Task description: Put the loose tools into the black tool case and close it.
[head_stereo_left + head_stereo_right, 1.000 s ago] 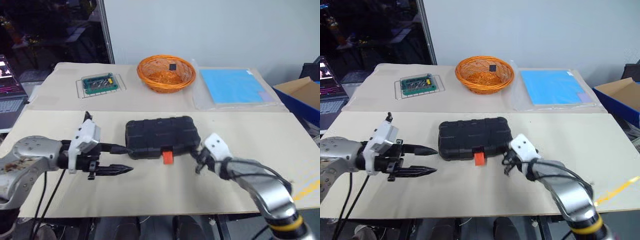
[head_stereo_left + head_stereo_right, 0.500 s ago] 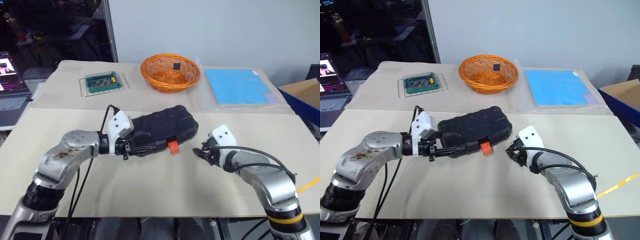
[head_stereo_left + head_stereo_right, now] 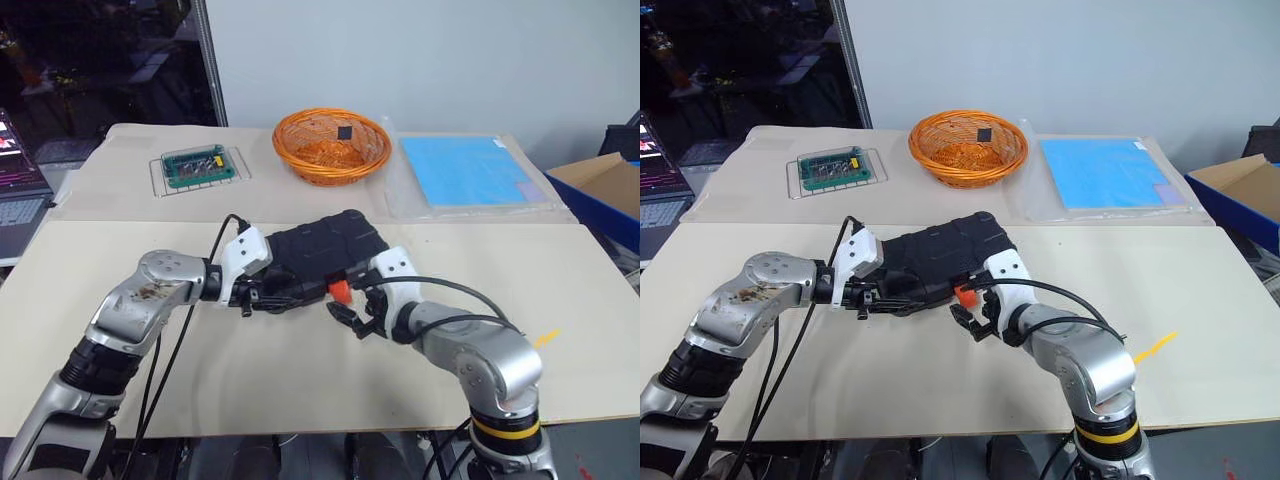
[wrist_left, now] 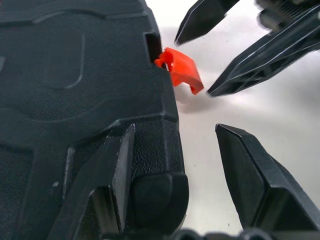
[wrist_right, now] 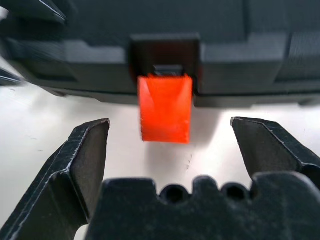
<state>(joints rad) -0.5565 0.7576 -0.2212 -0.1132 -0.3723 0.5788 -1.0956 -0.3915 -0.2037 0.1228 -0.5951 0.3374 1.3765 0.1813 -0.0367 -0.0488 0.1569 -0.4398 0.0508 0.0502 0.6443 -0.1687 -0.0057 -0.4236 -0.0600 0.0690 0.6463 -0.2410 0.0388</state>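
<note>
The black tool case [image 3: 320,255] lies shut at the centre of the frame on the cream counter [image 3: 300,380], its lid ribbed and its orange latch [image 3: 339,291] hanging loose from the near edge, not snapped down. It looks a stiff moulded shell, rigid enough to be pushed or pinned by its edges without flexing, fairly light, and likely to skid on the smooth counter unless braced; the textured rim and corners give the best purchase, while the small latch asks for a fine pinch or a press from below. The left gripper [image 3: 268,297] comes in from the left of the frame with its jaws parted about the case's near left corner, one finger over the lid and the other clear of the side wall, bracing rather than clamping as far as I can judge. The right gripper [image 3: 352,318] sits just below the latch with jaws spread wide and empty, the latch centred between them in the right wrist view. Open counter stretches below and to the right of the case. Farther up the frame stand an orange wicker basket [image 3: 331,145], a green bit set [image 3: 195,167] at upper left and a blue sheet [image 3: 470,172] at upper right, all well apart.
</note>
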